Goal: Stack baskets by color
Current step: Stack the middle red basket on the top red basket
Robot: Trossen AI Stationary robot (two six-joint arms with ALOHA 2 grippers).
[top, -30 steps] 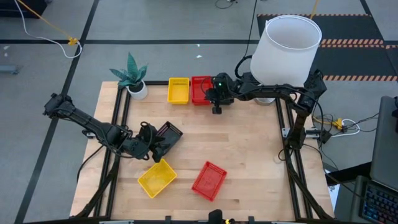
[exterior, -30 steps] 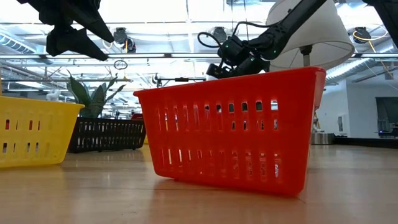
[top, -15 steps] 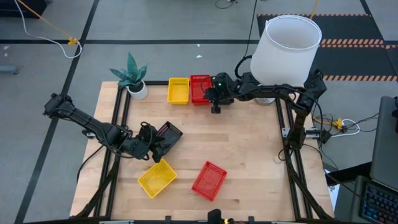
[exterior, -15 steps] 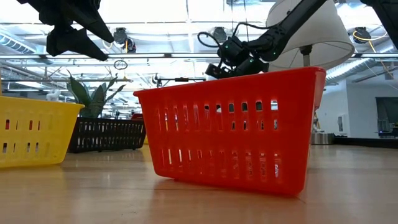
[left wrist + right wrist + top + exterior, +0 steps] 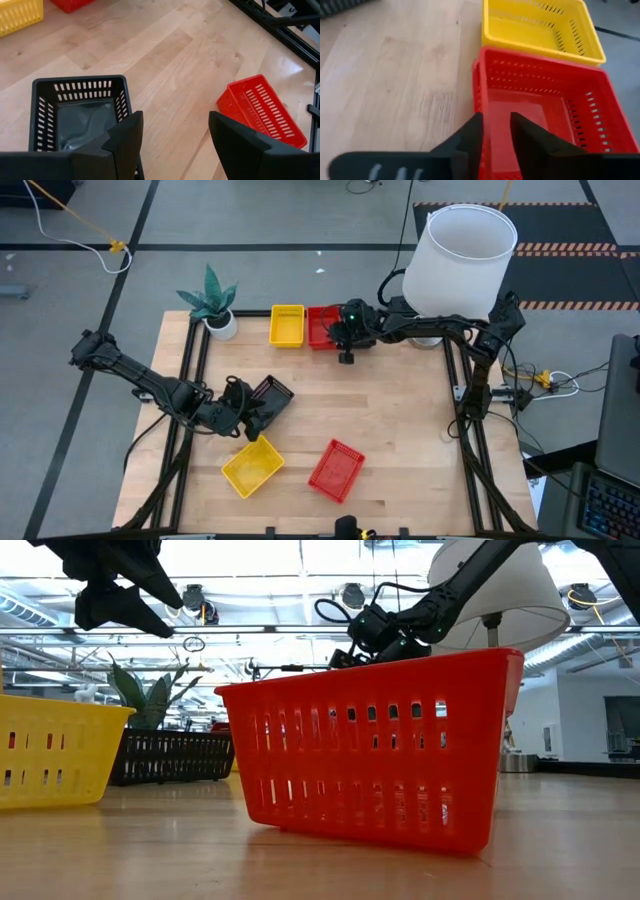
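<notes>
At the table's far edge a red basket [image 5: 320, 326] sits next to a yellow basket [image 5: 287, 325]. My right gripper [image 5: 496, 135] hovers at the red basket's near right corner, open, one finger outside its near short wall and one over the inside. A black basket [image 5: 273, 393] rests on its base at mid-left. Just beside it my left gripper [image 5: 175, 135] hangs partly open above the table with only bare wood between its fingers. Another yellow basket [image 5: 252, 467] and another red basket [image 5: 335, 470] stand near the front edge. My right gripper has its fingers [image 5: 470, 137] on either side of the red basket's near short wall [image 5: 478, 95], slanting down from the table's right. A gap shows between them, and I cannot tell whether either finger touches the wall. The basket rests on the table.
A potted plant [image 5: 215, 308] stands at the far left corner and a big white lampshade [image 5: 460, 255] at the far right, above my right arm. Bare wood [image 5: 400, 410] lies in the middle and on the right of the table.
</notes>
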